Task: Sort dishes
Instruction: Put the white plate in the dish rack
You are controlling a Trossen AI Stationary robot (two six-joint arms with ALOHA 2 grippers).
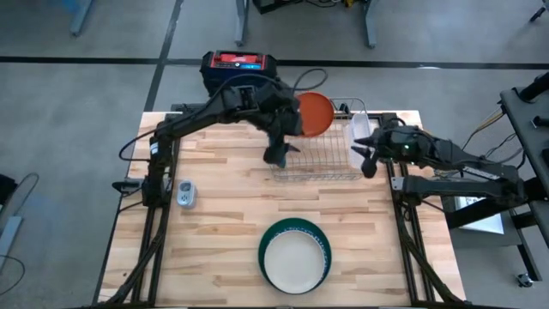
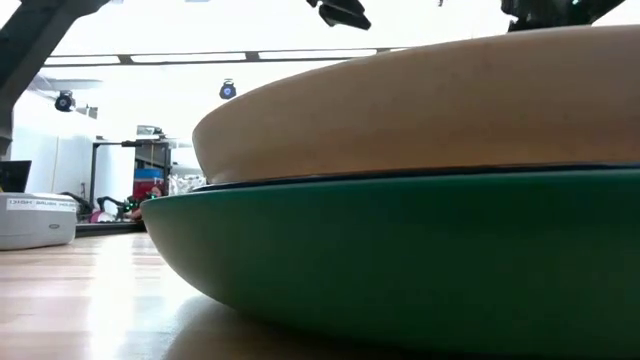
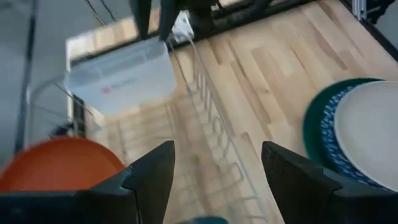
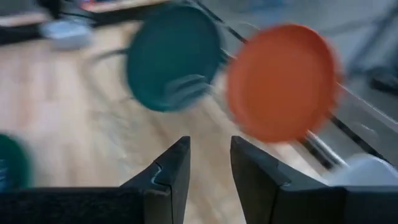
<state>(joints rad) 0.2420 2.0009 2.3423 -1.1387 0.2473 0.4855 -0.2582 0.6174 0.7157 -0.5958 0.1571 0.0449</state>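
Even overhead light falls on the pale wooden table (image 1: 223, 223), with only soft, short shadows under the silver wire rack (image 1: 317, 159). At table height, long ceiling strip lights (image 2: 190, 57) blow the room behind to white, and the dark green round plate (image 2: 420, 250) looms huge and soft-edged. Both wrist views are smeared by blur: the orange round plate (image 4: 283, 81) and the dark green disc (image 4: 174, 56) lack sharp rims.

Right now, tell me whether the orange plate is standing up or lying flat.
Standing up. The orange plate sits on edge in the wire rack, its round face toward the right wrist view, beside a dark green plate also upright.
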